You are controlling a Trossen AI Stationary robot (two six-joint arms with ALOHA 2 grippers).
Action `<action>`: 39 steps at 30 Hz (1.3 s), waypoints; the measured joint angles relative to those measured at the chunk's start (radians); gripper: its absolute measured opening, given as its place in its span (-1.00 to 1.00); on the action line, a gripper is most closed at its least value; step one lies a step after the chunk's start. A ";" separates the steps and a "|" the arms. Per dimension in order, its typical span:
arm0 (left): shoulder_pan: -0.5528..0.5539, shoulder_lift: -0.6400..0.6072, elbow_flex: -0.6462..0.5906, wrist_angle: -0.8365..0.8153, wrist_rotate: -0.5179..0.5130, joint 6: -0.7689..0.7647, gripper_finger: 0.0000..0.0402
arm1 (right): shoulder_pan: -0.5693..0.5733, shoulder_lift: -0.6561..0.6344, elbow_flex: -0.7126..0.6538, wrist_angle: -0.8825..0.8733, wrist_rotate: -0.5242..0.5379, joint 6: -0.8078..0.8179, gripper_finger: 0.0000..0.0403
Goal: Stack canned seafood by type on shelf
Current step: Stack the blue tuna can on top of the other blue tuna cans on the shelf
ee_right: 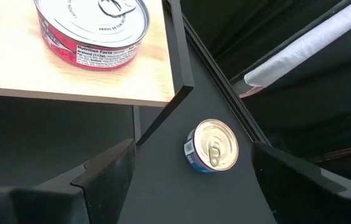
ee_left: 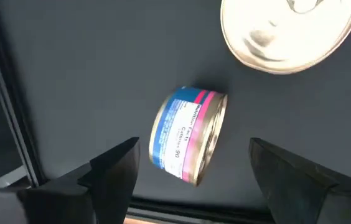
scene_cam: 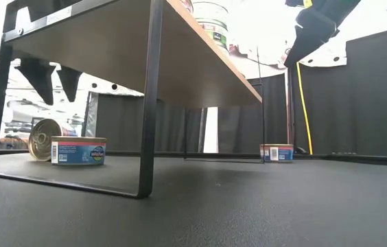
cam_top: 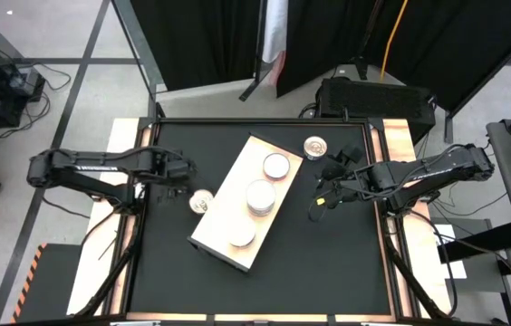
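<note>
The shelf (cam_top: 246,204) is a pale board on black legs, set slantwise mid-table. Tins (cam_top: 261,196) stand on it at three spots. My left gripper (ee_left: 197,177) hangs open, pointing down, above the table left of the shelf (cam_top: 178,186). Below it a blue-and-pink tin (ee_left: 188,137) stands on its edge, clear of both fingers. A second tin (ee_left: 287,31) lies flat beside it. In the low view the fingers (scene_cam: 49,77) hang well above both tins (scene_cam: 77,151). My right gripper (ee_right: 191,180) is open right of the shelf (cam_top: 323,192), above a lone tin (ee_right: 211,146) flat on the table.
The shelf's black metal legs (scene_cam: 149,103) stand on the tabletop close to the left tins. A red-labelled tin (ee_right: 94,28) sits near the shelf's far corner. A black case (cam_top: 373,95) lies beyond the far edge. Bare black tabletop (cam_top: 310,272) lies toward the near edge.
</note>
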 joint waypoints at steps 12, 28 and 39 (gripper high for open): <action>0.131 0.115 0.000 0.003 -0.004 0.187 0.50 | 0.000 0.000 0.000 0.001 -0.024 -0.006 0.55; 0.219 0.222 0.000 0.046 0.079 0.297 0.50 | 0.000 0.000 0.000 0.001 -0.025 -0.009 0.55; 0.236 0.266 -0.035 0.056 0.104 0.298 0.26 | 0.000 0.000 0.000 0.001 -0.025 -0.009 0.55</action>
